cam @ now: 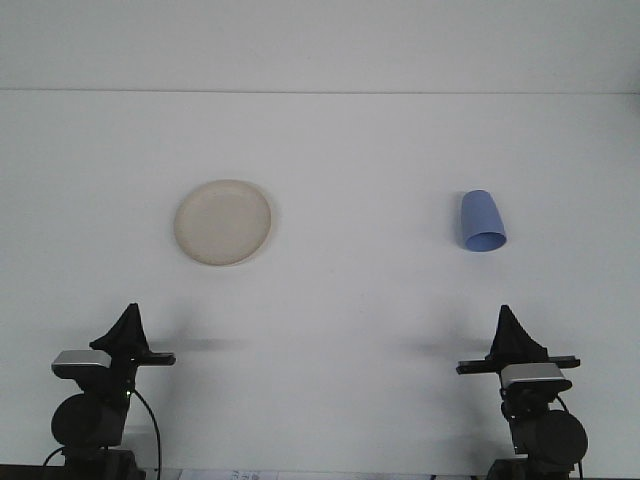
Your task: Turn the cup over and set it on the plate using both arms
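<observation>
Two arms wait near you; I cannot tell either grip's state. The blue cup (483, 222) lies on its side, well right of the plate (223, 222). Grab its tapered wall carelessly and it could slip mid-flip.

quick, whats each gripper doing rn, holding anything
Left gripper: holding nothing, well short of the plate; open or closed cannot be told.
Right gripper: holding nothing, well short of the blue cup; open or closed cannot be told.
</observation>
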